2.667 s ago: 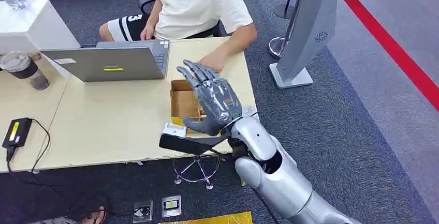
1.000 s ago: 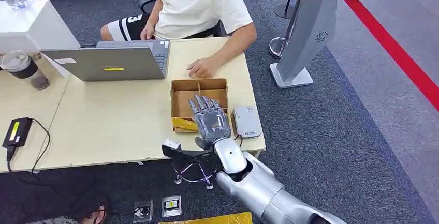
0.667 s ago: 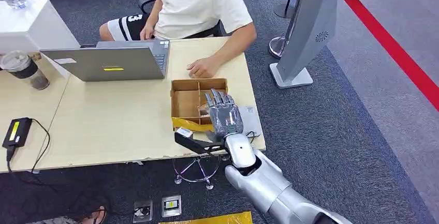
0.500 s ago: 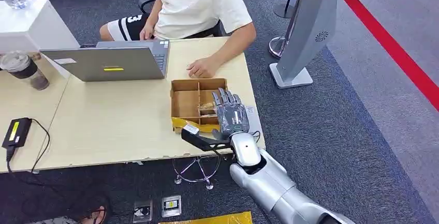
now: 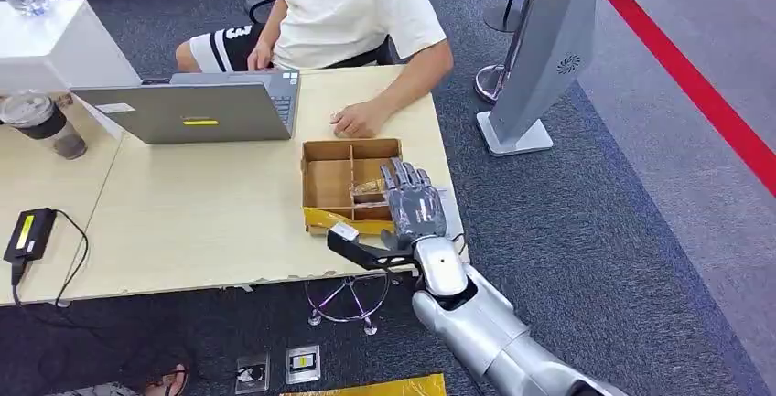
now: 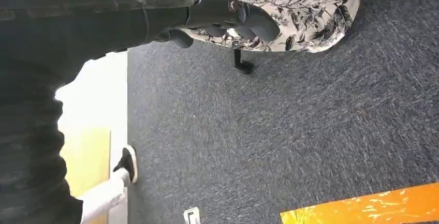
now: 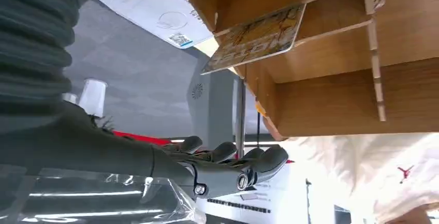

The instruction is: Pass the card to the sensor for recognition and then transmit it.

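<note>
A patterned card (image 5: 366, 190) lies tilted in the right compartment of an open cardboard box (image 5: 322, 181) near the table's right end; the right wrist view shows the card (image 7: 253, 38) leaning on the box wall (image 7: 331, 94). My right hand (image 5: 414, 202) hovers just right of the box, fingers straight and spread, holding nothing. It covers most of the grey-white sensor (image 5: 452, 215), which the right wrist view shows as a pale plate (image 7: 155, 4) beside the box. My left hand (image 6: 222, 12) hangs over the carpet with nothing in it.
A person sits behind the table, one hand (image 5: 352, 120) resting near the box. A laptop (image 5: 197, 108), a cup (image 5: 41, 122) and a black adapter (image 5: 27, 231) lie to the left on the table (image 5: 201, 222). A grey kiosk stand (image 5: 540, 58) rises at the right.
My right hand came down from above the box to the table's front edge, then slid right across the box front to over the sensor. The person's hand drew back slightly.
</note>
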`<state>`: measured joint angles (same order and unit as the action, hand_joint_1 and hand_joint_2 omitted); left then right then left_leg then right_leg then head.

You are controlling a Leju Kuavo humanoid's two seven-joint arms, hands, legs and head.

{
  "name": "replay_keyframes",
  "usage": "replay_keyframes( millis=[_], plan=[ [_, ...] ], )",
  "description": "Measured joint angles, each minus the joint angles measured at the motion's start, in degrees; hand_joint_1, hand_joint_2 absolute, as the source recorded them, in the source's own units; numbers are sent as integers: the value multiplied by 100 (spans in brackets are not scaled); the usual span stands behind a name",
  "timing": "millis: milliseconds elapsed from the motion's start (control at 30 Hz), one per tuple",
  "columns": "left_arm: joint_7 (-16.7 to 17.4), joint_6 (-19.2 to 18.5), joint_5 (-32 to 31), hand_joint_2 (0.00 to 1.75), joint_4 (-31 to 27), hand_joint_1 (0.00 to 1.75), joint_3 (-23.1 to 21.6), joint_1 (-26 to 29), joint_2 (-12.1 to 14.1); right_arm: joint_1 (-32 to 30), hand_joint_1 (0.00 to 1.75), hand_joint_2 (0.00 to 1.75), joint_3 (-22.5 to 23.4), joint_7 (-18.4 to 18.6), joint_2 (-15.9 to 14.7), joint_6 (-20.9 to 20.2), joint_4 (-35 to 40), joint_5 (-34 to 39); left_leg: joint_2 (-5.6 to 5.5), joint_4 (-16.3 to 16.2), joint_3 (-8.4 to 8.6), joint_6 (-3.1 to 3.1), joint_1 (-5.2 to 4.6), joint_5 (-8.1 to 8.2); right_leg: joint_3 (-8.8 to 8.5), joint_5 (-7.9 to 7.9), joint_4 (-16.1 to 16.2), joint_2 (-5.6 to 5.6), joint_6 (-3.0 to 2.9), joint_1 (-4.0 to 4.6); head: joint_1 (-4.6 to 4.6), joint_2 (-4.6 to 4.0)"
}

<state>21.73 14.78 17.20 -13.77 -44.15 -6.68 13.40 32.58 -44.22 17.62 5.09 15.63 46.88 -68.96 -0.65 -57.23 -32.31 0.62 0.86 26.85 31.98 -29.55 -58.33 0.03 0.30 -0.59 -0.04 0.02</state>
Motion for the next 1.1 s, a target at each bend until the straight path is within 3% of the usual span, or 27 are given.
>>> replay_keyframes(
  millis=[367,667,833,1100],
  plan=[
    [26,2,9,175,0,0,0,-1,0,-9,7,175,-2,-76,181,-17,0,-41,0,0,0,0,0,0,0,0,0,0,0,0,0,0],
    [37,-2,2,175,0,0,2,-1,-2,-4,37,175,-4,-28,251,-15,-31,-11,-1,0,0,0,0,0,0,0,0,0,0,0,0,0],
    [37,11,4,175,0,0,2,-1,-2,35,35,175,-4,-13,286,-4,-116,-9,-1,0,-1,0,0,0,0,0,0,0,0,0,0,0],
    [46,17,11,175,0,0,2,-1,-17,83,47,175,-4,-13,365,-7,-249,-6,-1,0,-1,0,0,0,0,0,0,0,0,0,0,0]
  ],
)
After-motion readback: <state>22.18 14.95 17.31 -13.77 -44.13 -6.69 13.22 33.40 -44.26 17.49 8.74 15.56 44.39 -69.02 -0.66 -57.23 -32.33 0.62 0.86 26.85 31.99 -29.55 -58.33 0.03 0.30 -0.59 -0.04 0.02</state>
